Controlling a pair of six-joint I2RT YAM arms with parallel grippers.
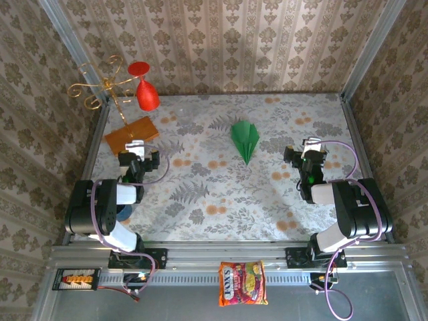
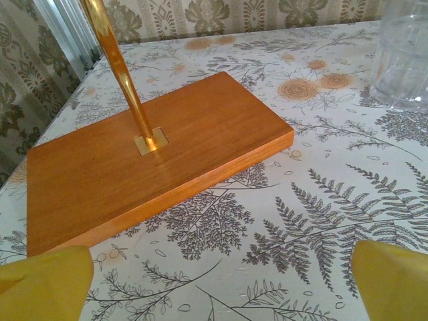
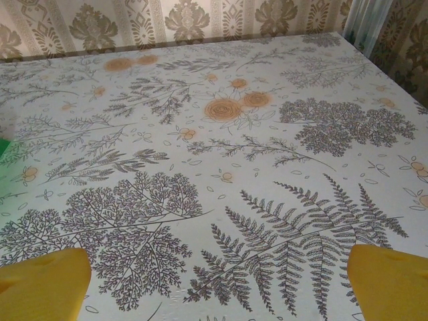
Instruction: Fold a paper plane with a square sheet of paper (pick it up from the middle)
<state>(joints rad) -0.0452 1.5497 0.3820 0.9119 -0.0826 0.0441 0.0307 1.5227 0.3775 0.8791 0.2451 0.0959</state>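
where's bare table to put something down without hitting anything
Bare cloth lies in the middle front, between the two arms and nearer than the paper plane, and in the back right corner beyond the right gripper. The back left is crowded: wooden board, gold stand, red glass, left gripper.

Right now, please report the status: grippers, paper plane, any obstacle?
Left gripper open, empty. Right gripper open, empty. Paper plane folded, lying mid-table, apart from both. Wooden board with gold stand just ahead of left gripper.
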